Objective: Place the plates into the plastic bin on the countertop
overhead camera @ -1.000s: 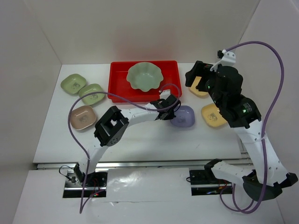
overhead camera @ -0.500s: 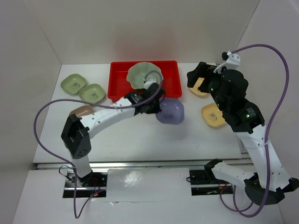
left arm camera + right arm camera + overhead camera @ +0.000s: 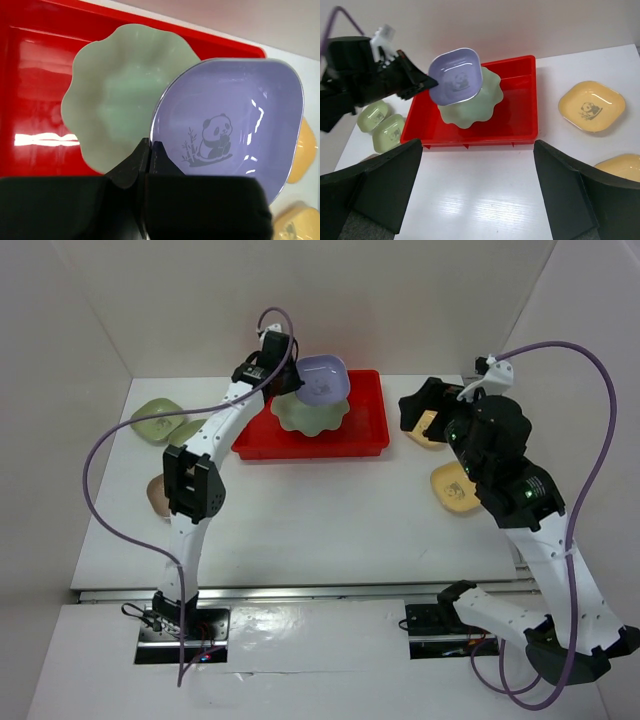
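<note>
Pinching the lavender panda dish (image 3: 324, 378), the left gripper (image 3: 149, 151) holds it over the scalloped green dish (image 3: 312, 416) in the red bin (image 3: 366, 428); the right gripper (image 3: 479, 172) is spread at the bin's 3 o'clock.

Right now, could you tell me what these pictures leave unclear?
Top external: pinkish tan dish mostly hidden behind the left arm.
Left wrist: left gripper covers the near rim of the lavender dish; contact with the scalloped green dish unclear.
Right wrist: nearer yellow dish cut off by the edge and the right gripper.
</note>
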`<state>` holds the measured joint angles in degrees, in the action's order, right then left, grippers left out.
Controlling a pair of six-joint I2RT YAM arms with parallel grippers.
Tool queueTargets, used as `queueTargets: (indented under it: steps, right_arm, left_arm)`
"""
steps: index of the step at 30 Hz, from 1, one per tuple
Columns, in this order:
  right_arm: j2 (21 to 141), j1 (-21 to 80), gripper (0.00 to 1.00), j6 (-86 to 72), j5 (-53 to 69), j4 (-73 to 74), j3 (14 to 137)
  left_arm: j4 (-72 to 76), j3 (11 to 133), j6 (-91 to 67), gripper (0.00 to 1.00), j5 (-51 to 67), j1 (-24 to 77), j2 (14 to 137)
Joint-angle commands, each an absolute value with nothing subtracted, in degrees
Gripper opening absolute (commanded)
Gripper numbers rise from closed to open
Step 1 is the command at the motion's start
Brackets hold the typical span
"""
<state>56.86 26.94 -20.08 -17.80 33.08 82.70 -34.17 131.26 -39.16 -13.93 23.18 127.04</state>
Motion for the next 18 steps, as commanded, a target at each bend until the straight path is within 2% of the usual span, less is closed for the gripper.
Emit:
queueTargets:
  steps: [1, 7, 12, 13, 14, 15, 18]
  right_arm:
    - [56.4, 26.5, 0.99, -20.3, -15.6, 29.6, 81.2]
    - [55.9, 26.5, 0.99, -20.8, -14.3, 29.6, 80.1]
    - [52.5, 26.5, 0.99, -20.8, -13.5, 28.4, 77.9]
    - [52.5, 26.5, 0.99, -20.8, -14.2, 28.4, 77.9]
    - [52.5, 26.5, 0.99, -20.8, -14.2, 28.4, 77.3]
    - [52.5, 26.5, 0.99, -20.8, -14.2, 28.4, 77.3]
    - [52.5, 26.5, 0.99, -20.8, -14.2, 29.0, 77.3]
  left_arm:
    - [-30.0, 134.0, -35.4, 0.0, -8.6, 20.8, 130.9]
    - [-23.1, 128.9, -34.9, 0.0, -7.1, 17.0, 132.1]
    - [-21.2, 131.1, -33.5, 0.0, -7.1, 16.4, 134.2]
    - [-21.2, 131.7, -33.5, 0.03, -6.4, 16.4, 135.1]
    - [-21.2, 132.4, -32.9, 0.13, -6.4, 16.4, 135.6]
    - [-21.2, 133.0, -32.9, 0.18, -6.4, 16.4, 135.6]
    - [-21.2, 132.2, -32.9, 0.23, -6.4, 16.4, 136.2]
